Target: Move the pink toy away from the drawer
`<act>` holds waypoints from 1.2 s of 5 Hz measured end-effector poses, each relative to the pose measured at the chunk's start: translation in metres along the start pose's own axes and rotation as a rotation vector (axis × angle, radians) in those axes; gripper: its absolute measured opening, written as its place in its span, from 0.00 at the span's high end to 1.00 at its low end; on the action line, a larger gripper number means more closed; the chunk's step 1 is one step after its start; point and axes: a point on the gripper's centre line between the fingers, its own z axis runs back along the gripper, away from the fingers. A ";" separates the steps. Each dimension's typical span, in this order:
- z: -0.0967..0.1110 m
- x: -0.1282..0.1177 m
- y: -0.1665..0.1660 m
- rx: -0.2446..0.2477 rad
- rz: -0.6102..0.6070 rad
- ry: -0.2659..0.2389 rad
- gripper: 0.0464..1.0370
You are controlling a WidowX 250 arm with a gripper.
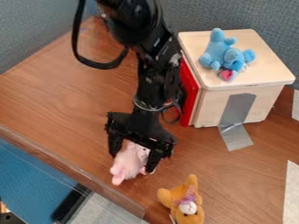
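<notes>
Table [70, 96]: wood-grain top, spreads under my fingers [133, 162] and out on all sides of them; its near edge runs close by, lower left of them in the camera view. Grey partition [234, 13]: at the back, well apart from my fingers. Wooden box [210, 103]: upright, up and to the right of my fingers, apart from them. Red panel [189, 94]: on the box side nearest my fingers. Silver tape [236, 109]: right of my fingers, down the box front and onto the table. Blue plush [219, 52]: on the box top, farther off, beyond the red panel; pink patch on it. Orange toy [182, 201]: below and right of my fingers, near, apart from the pink one. Pink toy [126, 164]: between my fingers, off from the box. Fingers: wide, pointing down, one each side of it. Grip pressure: can't tell.
</notes>
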 end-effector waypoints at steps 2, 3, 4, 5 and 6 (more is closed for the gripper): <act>0.015 0.004 0.011 -0.021 0.031 -0.030 0.66; 0.029 0.007 0.028 -0.023 0.059 -0.054 0.82; 0.048 0.009 0.065 0.003 0.119 -0.101 0.91; 0.048 0.009 0.114 0.030 0.227 -0.109 0.96; 0.043 0.010 0.162 0.049 0.315 -0.124 0.96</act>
